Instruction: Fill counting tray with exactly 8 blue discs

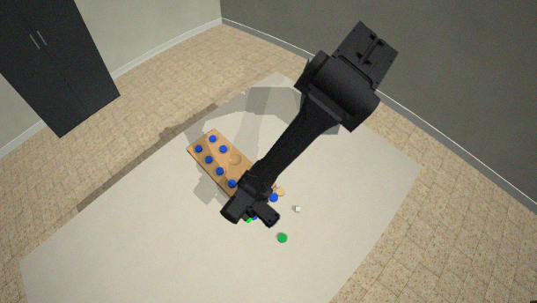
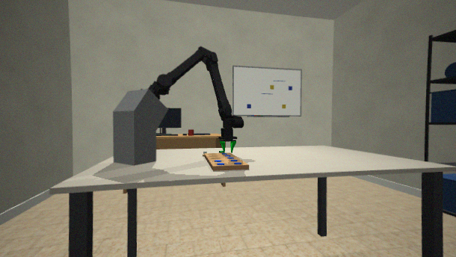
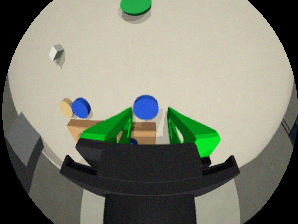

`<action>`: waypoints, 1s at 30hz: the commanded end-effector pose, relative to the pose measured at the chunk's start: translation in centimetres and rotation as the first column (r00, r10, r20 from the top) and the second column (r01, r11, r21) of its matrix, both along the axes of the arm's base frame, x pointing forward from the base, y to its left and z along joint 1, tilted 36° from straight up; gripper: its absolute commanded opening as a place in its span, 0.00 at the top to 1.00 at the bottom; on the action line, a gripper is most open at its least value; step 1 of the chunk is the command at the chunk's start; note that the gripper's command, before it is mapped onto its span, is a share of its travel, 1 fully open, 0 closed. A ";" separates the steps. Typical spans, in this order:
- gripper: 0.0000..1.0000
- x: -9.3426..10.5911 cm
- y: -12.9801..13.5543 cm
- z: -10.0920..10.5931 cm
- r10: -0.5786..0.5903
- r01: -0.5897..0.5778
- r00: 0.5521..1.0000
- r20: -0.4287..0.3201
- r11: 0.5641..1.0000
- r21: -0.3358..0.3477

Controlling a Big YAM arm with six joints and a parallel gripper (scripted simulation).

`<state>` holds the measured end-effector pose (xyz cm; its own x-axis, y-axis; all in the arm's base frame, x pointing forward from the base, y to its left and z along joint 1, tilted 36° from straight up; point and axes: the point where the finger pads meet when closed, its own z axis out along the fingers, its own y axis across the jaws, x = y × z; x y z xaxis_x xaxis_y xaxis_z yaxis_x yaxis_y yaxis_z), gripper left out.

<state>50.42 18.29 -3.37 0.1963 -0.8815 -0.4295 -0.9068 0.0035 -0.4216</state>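
Observation:
The wooden counting tray lies on the table with several blue discs in its pockets and one empty pocket in plain sight. The arm hides the tray's near end. The tray also shows in the side view. My gripper hangs low just past that end, with its green fingers partly open. A blue disc shows between the fingertips, and the fingers do not grip it. A second loose blue disc lies next to a tan disc by the tray's end.
A green disc and a small white cube lie on the table beyond the gripper. The grey robot base stands at the table's back left.

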 end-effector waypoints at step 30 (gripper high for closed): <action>0.54 0.3 1.2 -0.9 0.009 -0.009 1.000 -0.004 1.000 0.003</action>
<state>50.49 18.44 -3.70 0.1959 -0.8816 -0.4295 -0.9075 0.0030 -0.4201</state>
